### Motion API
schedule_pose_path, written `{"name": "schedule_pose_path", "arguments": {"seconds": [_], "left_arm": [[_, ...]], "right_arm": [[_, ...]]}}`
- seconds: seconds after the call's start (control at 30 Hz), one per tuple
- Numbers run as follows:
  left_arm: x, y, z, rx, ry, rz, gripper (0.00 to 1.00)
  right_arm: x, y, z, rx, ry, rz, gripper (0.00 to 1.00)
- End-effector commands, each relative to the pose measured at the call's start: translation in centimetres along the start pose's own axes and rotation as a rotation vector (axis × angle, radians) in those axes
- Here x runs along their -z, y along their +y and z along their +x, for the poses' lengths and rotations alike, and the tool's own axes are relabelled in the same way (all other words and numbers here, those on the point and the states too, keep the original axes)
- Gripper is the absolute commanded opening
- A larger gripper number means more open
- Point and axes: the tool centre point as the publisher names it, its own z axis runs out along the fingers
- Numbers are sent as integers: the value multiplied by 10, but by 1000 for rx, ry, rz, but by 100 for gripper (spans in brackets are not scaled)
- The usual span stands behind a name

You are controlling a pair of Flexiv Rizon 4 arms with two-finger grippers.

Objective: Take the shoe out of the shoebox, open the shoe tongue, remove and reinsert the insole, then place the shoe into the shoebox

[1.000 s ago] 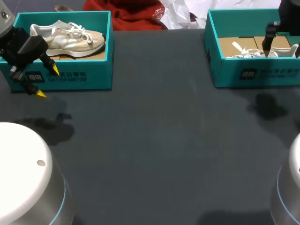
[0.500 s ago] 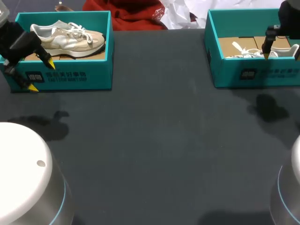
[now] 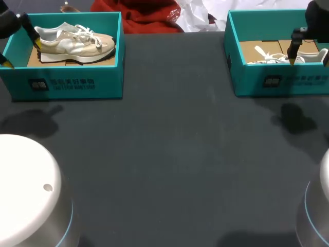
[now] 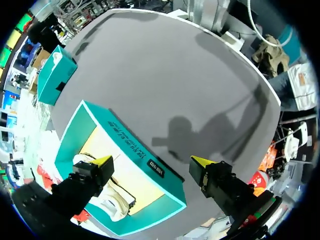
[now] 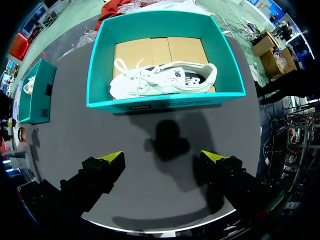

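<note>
A beige shoe with white laces lies in the teal shoebox at the back left. My left gripper hangs open over that box's left end, its fingers astride the front wall, and the shoe shows beside one finger. A white shoe lies on brown card in a second teal shoebox at the back right. My right gripper is open and empty, high above the table in front of that box. In the head view both of its fingers show, over the box.
Dark table top stretches between and in front of the two boxes. Red cloth and white plastic lie at the back edge. The arms' white bases fill the near corners.
My left gripper has moved back and to the left, from in front of the left box to over its left end. The right arm has hardly moved.
</note>
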Motion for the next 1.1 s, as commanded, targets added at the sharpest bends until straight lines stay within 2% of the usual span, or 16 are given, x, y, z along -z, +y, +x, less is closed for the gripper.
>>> {"name": "schedule_pose_path", "arguments": {"seconds": [0.03,0.07,0.13,0.2,0.23,0.3,0.47,0.57,0.6,1.0,1.03,1.1], "left_arm": [[-6,-19,7,-91,-8,-79,100],[-9,-22,11,-154,-20,-88,100],[-10,-12,12,-226,-31,-102,100],[-8,13,9,-288,-4,-121,100],[-6,20,9,-320,6,-117,100],[-2,39,7,-387,16,-182,100],[10,84,-7,-517,24,-152,100],[22,111,-20,-591,25,-86,100],[24,124,-27,-555,39,-73,100],[24,124,-27,-555,39,-73,100],[21,131,-33,-572,40,-115,100],[16,148,-43,-617,12,-93,100]], "right_arm": [[0,-1,0,0,0,-2,100],[0,-1,0,0,0,-2,100],[0,-1,0,0,0,-2,100],[0,-1,0,0,0,-2,100],[0,-1,0,0,0,-2,100],[0,-1,0,0,0,-2,100],[0,-1,0,0,0,-2,100],[0,-1,0,0,0,-2,100],[0,-1,0,0,0,-2,100],[0,-1,0,0,0,-2,100],[0,-1,0,0,0,-2,100],[0,-1,0,0,0,-2,100]]}}
